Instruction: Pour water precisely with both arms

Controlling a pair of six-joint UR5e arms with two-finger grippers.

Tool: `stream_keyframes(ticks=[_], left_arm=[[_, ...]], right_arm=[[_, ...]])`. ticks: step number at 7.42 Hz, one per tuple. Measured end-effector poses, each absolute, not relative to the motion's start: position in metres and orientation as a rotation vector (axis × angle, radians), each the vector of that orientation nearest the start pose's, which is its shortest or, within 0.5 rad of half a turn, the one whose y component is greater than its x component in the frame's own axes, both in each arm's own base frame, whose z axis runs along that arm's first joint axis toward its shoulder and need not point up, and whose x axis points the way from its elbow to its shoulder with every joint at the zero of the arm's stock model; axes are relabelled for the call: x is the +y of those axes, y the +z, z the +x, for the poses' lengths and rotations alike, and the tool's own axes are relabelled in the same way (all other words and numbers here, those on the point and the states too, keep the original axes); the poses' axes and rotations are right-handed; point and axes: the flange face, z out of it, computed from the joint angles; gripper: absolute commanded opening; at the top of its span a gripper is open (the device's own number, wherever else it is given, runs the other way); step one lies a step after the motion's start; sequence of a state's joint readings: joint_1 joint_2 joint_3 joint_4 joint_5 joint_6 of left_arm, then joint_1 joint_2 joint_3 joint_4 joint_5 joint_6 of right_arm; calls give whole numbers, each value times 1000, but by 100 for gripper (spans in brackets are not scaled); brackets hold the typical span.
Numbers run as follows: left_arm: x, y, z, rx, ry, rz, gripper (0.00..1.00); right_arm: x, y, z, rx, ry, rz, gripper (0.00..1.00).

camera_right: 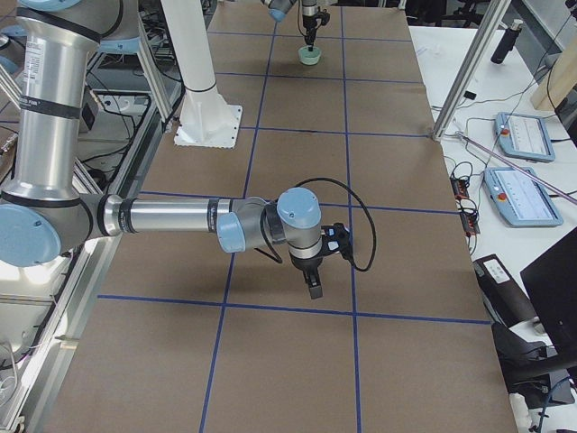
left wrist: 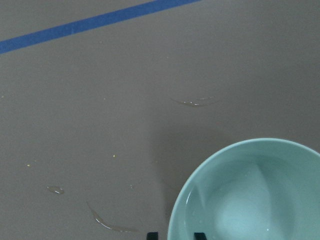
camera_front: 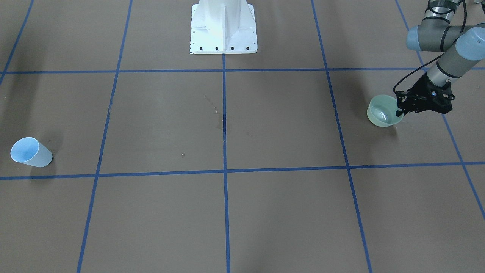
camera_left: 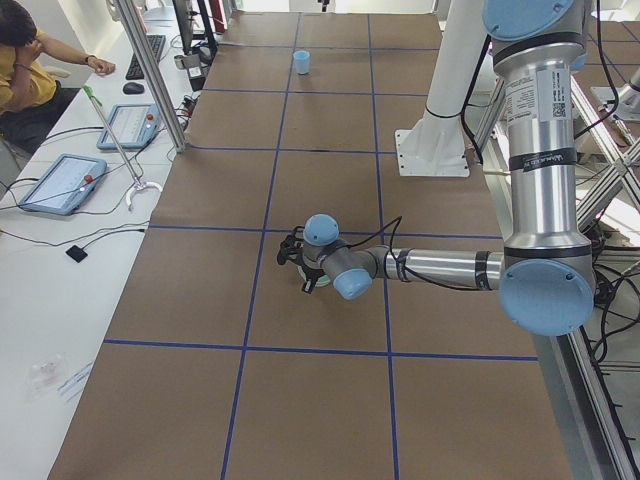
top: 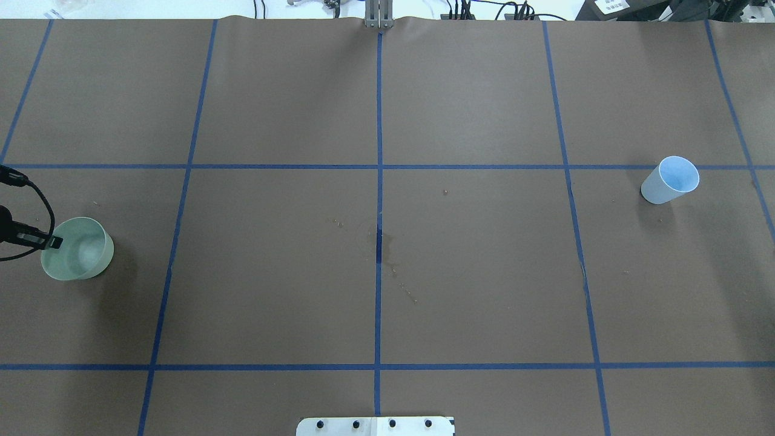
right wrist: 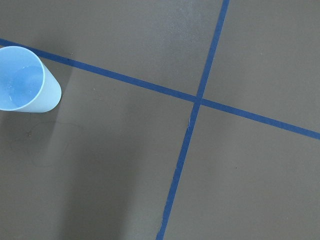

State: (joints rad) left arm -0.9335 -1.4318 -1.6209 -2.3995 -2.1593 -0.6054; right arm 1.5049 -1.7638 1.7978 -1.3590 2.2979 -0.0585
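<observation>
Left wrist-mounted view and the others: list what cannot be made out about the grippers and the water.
- Left gripper: the left wrist view's bottom edge cuts off all but its fingertips, astride the rim of the green bowl; grip unclear.
- Right gripper: large and plain in exterior right view; open or shut unclear.
- Water: faint glints in the bowl; depth unclear.
- Blue cup: contents unclear.

Bright, even light from above here. Soft shadows pool beside the blue cup and the bowl on the desk. The white pedestal blows out, and faint glints show on the water.
</observation>
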Motion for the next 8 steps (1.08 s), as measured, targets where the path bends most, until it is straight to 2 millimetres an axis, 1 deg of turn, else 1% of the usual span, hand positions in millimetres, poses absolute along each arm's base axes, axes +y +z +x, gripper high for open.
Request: stream_keyframes(ticks=[1, 2, 3, 4, 5, 6, 7, 8], left_arm=[[-417, 600, 213, 897, 255, 263, 0], [-417, 579, 214, 932, 266, 257, 0], [-420, 550, 215, 956, 270, 241, 0], [-430, 507, 219, 960, 264, 223, 0], [-445, 455, 229, 957, 253, 209, 0], [-464, 401, 245, 961, 231, 196, 0], [-477, 349, 269, 977, 206, 175, 0], [-479, 306, 302, 993, 199, 151, 0]], right_arm=[[-429, 614, 39, -725, -208, 233, 100], [-429, 614, 39, -725, -208, 233, 100], [-429, 614, 39, -725, -208, 233, 100], [-429, 614, 39, -725, -207, 232, 100], [-429, 614, 39, -725, -207, 232, 100], [-429, 614, 39, -725, -207, 232, 100], [-429, 615, 39, -725, -206, 232, 100], [-429, 616, 39, -726, -205, 230, 100]])
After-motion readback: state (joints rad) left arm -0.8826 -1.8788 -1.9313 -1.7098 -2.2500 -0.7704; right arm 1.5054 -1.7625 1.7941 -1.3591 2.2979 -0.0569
